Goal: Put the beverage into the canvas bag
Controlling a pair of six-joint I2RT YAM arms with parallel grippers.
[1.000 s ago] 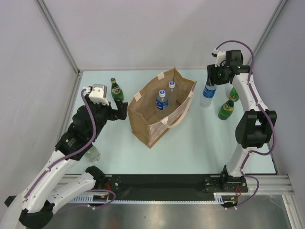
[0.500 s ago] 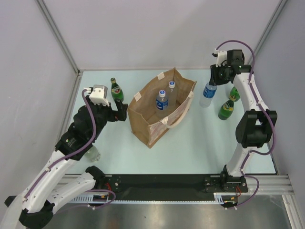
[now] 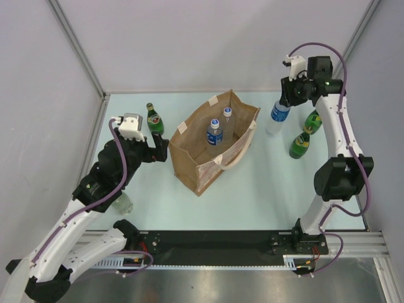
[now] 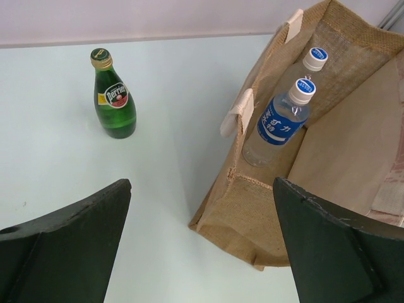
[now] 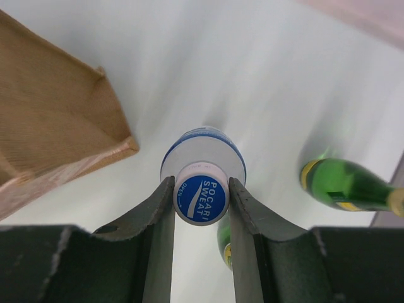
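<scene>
Blue-labelled clear plastic drink bottle [image 3: 276, 117] pinched at the cap by the right gripper [image 5: 202, 187].
It hangs tilted under the narrowed fingers, the tan canvas bag [image 3: 201, 169] off to their left; the left gripper [image 4: 201, 184], by that bag, gapes wide and empty.

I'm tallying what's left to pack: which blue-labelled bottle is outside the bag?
The Pocari Sweat bottle, gripped at its cap by the right gripper, right of the canvas bag. The other two blue-labelled bottles stand inside the bag.
</scene>
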